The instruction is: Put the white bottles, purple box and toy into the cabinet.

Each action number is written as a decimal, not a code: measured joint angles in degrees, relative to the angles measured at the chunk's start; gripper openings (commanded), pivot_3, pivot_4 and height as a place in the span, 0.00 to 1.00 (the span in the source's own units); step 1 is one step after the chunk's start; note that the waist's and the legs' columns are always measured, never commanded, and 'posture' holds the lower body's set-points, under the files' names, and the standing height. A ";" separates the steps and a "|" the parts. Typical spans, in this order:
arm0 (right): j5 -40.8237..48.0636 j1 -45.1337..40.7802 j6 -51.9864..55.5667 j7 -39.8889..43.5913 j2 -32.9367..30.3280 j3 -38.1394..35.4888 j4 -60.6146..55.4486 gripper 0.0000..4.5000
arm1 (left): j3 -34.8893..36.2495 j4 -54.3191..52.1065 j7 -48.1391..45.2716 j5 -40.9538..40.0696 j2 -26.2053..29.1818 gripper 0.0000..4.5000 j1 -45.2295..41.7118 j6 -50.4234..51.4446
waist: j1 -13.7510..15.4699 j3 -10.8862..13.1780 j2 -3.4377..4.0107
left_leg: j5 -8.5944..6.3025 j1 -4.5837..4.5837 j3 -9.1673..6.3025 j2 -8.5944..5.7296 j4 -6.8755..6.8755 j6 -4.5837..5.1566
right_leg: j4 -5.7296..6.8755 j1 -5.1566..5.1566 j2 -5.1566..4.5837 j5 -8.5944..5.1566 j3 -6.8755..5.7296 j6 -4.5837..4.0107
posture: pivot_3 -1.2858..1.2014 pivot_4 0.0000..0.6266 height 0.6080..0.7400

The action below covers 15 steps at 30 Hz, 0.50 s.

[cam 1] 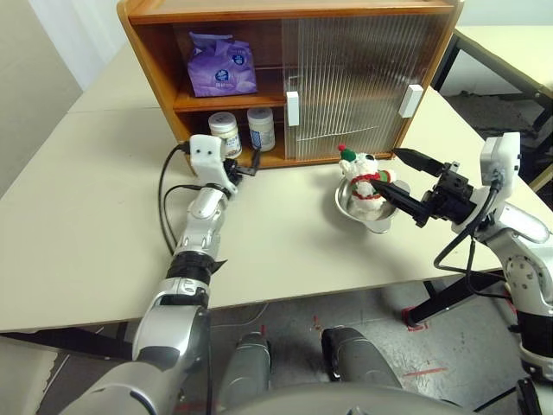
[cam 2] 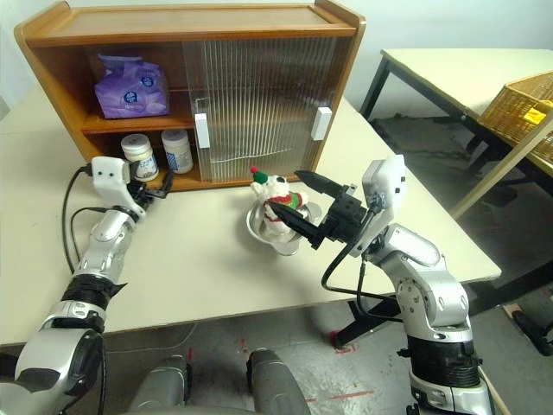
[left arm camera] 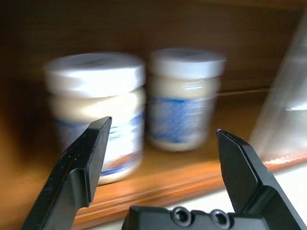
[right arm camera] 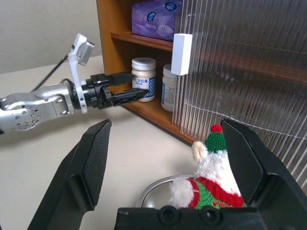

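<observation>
Left gripper (cam 1: 244,169), fingers spread and empty, at centre-left of the left eye view, just in front of the cabinet's (cam 1: 155,60) open left half. Lower shelf: the two white bottles (cam 1: 225,134) (cam 1: 261,128), upright and side by side; the left wrist view frames both between the fingertips, with a sliver of ribbed door at its right edge. Upper shelf: the purple box (cam 1: 221,64), upper left of the frame, leaning slightly.

Right gripper (cam 1: 400,178), fingers likewise spread and holding nothing, right of centre, one finger passing above and one below the toy's right side. The toy (cam 1: 364,180) sits upright in a steel bowl (cam 1: 346,203) on the table (cam 1: 78,225), in front of the cabinet's closed part.

The ribbed sliding doors (cam 1: 354,82) cover the cabinet's right half; behind them only faint lines can be made out. The bowl's far rim is hidden by the toy. A basket (cam 2: 518,108) on a second table is cut off at the right edge of the right eye view.
</observation>
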 measured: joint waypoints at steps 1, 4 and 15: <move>-0.01 -0.08 0.00 -0.01 0.02 0.01 0.00 1.00 | -0.76 -1.32 -1.49 -0.55 -0.25 1.00 0.20 0.91 | 0.00 0.00 0.00 | 0.00 0.01 -0.01 0.01 0.00 0.00 | 0.01 0.01 0.00 0.00 0.00 0.00 | 0.48 0.12 1.00; -0.05 -0.09 0.00 -0.13 0.02 0.00 0.00 1.00 | -3.32 -4.82 -7.21 -1.25 -0.23 0.96 0.57 3.09 | -0.04 0.00 0.00 | -0.01 0.04 -0.01 0.04 -0.01 -0.01 | 0.03 0.01 0.00 0.00 0.01 -0.01 | 0.48 0.12 1.00; -0.05 -0.08 0.01 -0.83 0.02 0.00 -0.05 1.00 | -8.38 -11.11 -17.10 -3.27 -0.94 0.13 1.90 7.61 | -0.03 0.00 0.00 | -0.06 0.05 -0.07 0.08 0.00 -0.09 | -0.02 0.01 -0.04 0.00 0.07 0.00 | 0.48 0.12 1.00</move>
